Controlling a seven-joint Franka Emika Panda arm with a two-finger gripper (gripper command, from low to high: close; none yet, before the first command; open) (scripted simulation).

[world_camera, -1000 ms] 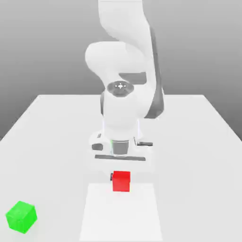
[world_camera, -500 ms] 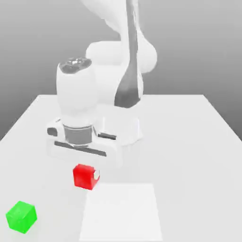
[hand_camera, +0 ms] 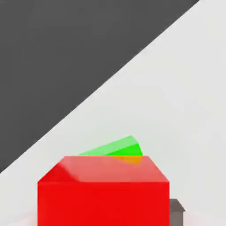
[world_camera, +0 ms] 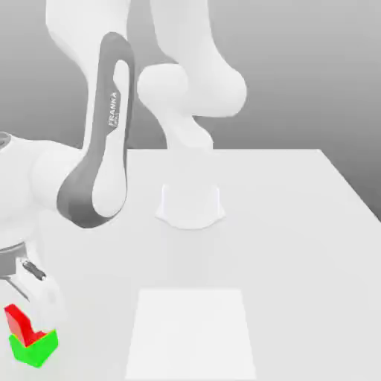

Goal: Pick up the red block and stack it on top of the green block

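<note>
Bright red block (world_camera: 18,324), vivid green block (world_camera: 34,351), white arm with dark grey trim (world_camera: 89,201), seemingly plain pale grey table (world_camera: 298,260)

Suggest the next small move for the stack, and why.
Probably ease the gripper straight up, watching that the red block stays put: it looks seated on the green block, turned relative to it, and the gripper is right down at the red block, so sideways motion could knock it.
</note>
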